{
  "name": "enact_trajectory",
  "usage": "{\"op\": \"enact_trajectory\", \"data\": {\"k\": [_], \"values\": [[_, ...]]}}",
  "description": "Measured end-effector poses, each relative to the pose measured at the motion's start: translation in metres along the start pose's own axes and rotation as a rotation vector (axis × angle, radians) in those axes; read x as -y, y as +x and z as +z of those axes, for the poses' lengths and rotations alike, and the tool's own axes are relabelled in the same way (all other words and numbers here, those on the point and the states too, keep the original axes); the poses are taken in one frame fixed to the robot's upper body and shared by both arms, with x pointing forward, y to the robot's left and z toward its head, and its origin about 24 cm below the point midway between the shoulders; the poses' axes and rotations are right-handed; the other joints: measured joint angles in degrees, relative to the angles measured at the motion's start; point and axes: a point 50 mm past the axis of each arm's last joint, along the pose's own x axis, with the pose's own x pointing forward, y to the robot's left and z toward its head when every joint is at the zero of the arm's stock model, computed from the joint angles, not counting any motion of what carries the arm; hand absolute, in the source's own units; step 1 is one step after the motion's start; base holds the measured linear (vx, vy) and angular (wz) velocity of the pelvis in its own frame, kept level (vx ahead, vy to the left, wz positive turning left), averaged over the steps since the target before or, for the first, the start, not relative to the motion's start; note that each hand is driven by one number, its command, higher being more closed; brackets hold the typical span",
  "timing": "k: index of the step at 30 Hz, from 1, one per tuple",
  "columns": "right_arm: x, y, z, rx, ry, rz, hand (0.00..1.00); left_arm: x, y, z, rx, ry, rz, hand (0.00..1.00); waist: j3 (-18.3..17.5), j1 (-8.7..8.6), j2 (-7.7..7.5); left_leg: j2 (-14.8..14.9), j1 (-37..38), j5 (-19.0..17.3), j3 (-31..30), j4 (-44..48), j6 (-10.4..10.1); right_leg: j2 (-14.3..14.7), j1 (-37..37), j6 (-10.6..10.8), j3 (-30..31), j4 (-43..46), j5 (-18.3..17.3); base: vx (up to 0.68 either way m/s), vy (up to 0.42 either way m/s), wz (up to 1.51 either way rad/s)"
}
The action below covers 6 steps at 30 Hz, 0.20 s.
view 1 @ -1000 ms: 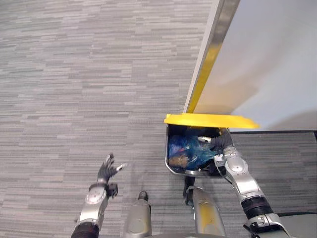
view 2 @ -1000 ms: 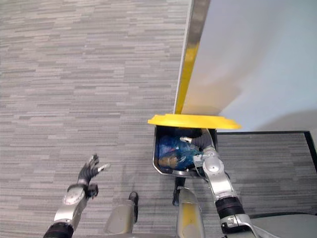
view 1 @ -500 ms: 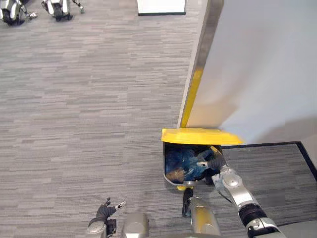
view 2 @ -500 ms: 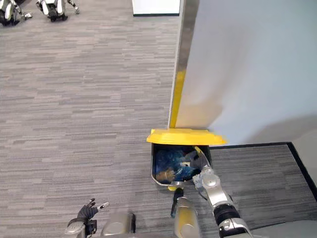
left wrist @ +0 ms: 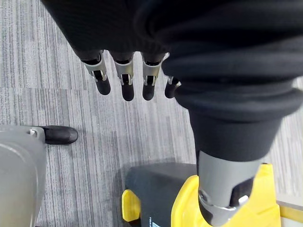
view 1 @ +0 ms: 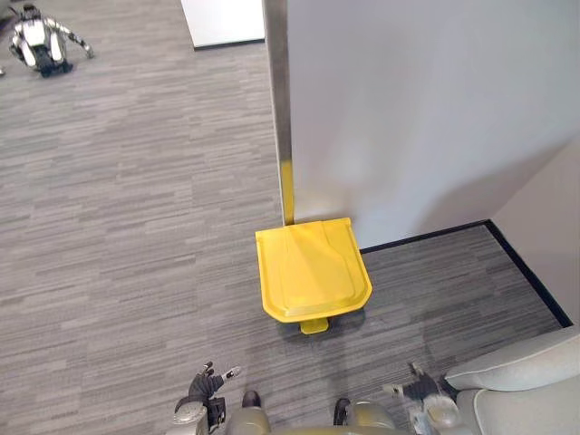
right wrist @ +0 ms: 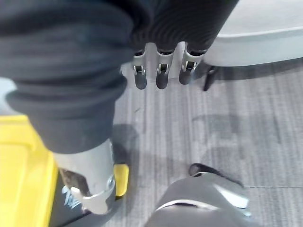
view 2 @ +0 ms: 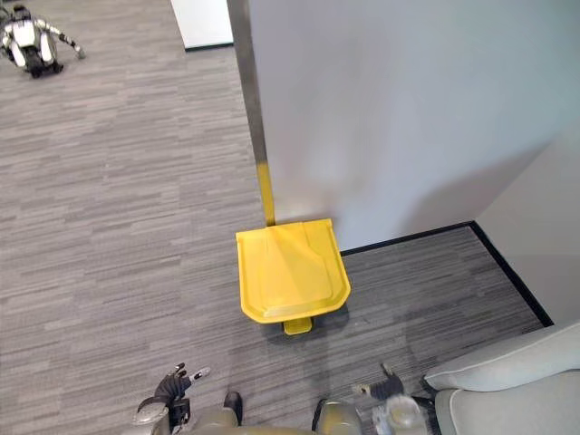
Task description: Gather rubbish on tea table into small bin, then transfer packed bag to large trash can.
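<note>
The large trash can (view 1: 313,267) stands on the carpet against the wall corner, its yellow lid down and flat, so nothing inside shows. A yellow foot pedal (view 1: 314,325) sticks out at its front. My left hand (view 1: 203,388) hangs low to the left of the can, fingers (left wrist: 123,80) straight and empty. Low and to the right of the can, my right hand (view 1: 420,391) has its fingers (right wrist: 158,73) straight and holds nothing. In the left wrist view the can's dark body (left wrist: 158,187) shows past the thumb, and in the right wrist view its yellow lid (right wrist: 19,170) does.
A white wall (view 1: 426,109) with a metal corner post (view 1: 276,91) rises behind the can. A grey sofa (view 1: 526,390) sits at the lower right. Another robot (view 1: 41,45) lies on the carpet far to the upper left, near a white cabinet (view 1: 222,18).
The yellow lid has dropped shut over the blue bag. My right hand has come out of the can and lowered beside me. The camera has tilted up, showing more wall and floor.
</note>
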Motion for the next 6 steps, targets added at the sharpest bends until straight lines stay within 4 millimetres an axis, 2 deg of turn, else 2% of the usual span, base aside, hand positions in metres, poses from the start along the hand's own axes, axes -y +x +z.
{"op": "enact_trajectory", "data": {"k": [1,6], "values": [[0.005,0.0,-0.005,-0.022,0.009,-0.014,0.0,-0.005,0.0,-0.001,-0.004,0.006,0.012,0.0,-0.55,0.0,0.52,0.13,0.31,0.23,0.06,-0.31,0.17,0.38,0.14,-0.03,0.01,-1.13,0.73,-0.04,0.013,-0.13],[0.013,0.0,-0.017,-0.074,0.028,-0.034,0.0,-0.029,-0.003,-0.013,-0.053,0.039,0.067,0.0,-1.42,-0.01,0.16,-0.67,1.43,0.46,0.27,-1.5,0.21,0.35,2.78,1.17,0.28,-5.72,3.13,0.0,0.045,-0.02]]}}
